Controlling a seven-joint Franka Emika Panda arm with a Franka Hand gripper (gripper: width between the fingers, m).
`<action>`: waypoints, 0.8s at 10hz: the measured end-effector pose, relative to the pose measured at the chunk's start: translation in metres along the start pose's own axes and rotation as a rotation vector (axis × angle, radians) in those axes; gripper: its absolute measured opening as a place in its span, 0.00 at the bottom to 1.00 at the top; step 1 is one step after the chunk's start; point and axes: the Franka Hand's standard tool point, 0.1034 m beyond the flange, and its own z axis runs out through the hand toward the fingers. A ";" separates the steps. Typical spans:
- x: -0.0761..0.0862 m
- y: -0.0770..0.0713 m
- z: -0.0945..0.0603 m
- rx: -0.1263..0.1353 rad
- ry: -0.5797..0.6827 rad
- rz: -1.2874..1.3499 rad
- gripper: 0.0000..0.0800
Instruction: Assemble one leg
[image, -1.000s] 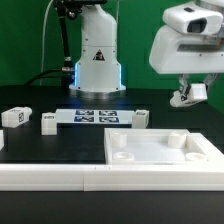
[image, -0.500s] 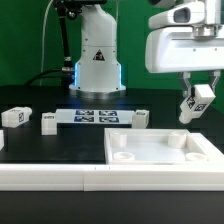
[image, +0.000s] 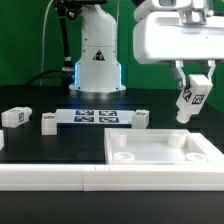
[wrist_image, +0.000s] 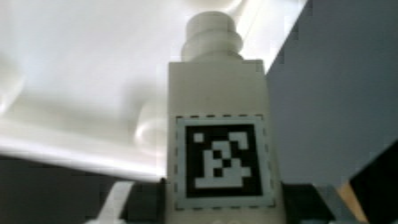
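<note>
The end effector (image: 196, 84) is clamped on the leg (image: 190, 102), its two fingers pressing the upper part of the post from either side. The leg hangs in the air, clear of the desk (image: 30, 140), above the far corner of the large white panel (image: 160, 152) on the exterior view's right. No other thing lies between the leg's lower end and that corner, where a round socket (image: 178, 141) shows.

Well apart, toward the exterior view's left, lie three more short white posts: one (image: 14, 117) near the edge, one (image: 48, 122) just beside the marker board (image: 95, 117), and one (image: 140, 118) at the board's other end. The robot base (image: 98, 60) stands behind the board.

The leg's long axis runs nearly upright, tilted so that its lower end leans toward the exterior view's left. Its tag (wrist_image: 222, 155) faces both cameras. In the wrist view a stepped round peg (wrist_image: 214, 40) at the free end points away from the fingers, down toward the panel.
</note>
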 end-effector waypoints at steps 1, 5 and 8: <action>-0.005 0.000 0.002 -0.003 0.053 -0.004 0.36; 0.002 0.020 0.019 -0.015 0.006 0.000 0.36; 0.030 0.037 0.032 -0.027 0.025 -0.001 0.36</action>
